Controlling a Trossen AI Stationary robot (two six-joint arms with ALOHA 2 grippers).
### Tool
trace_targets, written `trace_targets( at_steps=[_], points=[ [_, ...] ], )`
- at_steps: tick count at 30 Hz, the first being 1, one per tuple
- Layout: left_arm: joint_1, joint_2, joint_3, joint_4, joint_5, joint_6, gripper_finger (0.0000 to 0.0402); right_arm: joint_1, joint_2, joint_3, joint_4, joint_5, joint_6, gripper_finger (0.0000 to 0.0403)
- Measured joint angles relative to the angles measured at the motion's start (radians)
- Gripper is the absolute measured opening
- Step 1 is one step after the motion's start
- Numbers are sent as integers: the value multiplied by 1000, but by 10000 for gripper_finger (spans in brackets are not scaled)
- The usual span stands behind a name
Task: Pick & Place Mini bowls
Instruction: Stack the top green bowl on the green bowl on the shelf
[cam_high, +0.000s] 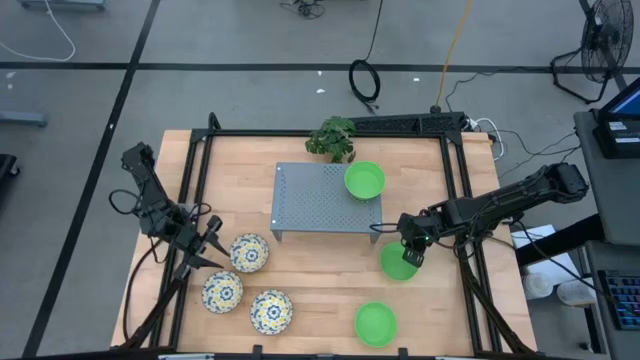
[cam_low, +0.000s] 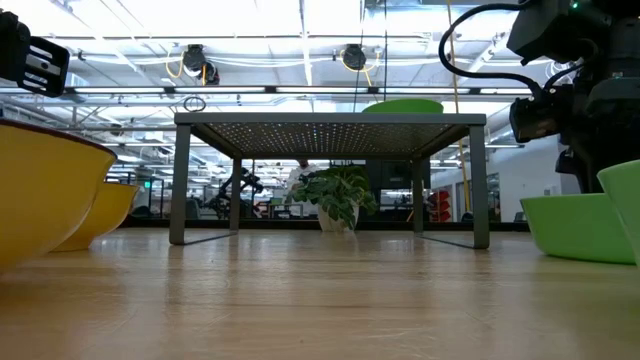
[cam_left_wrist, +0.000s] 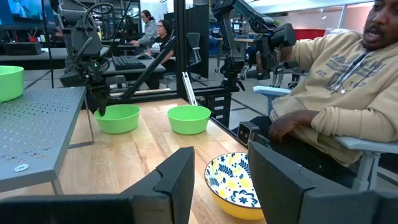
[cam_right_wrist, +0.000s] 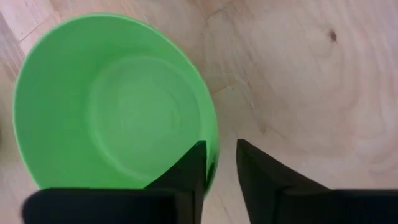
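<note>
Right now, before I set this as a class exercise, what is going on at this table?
The right gripper is at a green bowl on the table beside the grey perforated rack, its fingers straddling the rim, one inside, one outside. Another green bowl sits on the rack; a third lies near the front edge. The left gripper waits, open, by three floral bowls.

I see three plain green round bowls (cam_high: 365, 181) and three floral white ones (cam_high: 249, 252), all upright; one green sits atop the shelf.
</note>
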Motion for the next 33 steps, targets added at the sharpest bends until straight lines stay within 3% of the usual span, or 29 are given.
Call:
trace_targets(
  at_steps=[10, 33],
  points=[
    [0, 0, 0, 0, 0, 0, 152, 0, 0, 0, 0, 0, -7, 4],
    [0, 0, 0, 0, 0, 0, 152, -1, -3, 0, 2, -49, -46, 1]
  ],
)
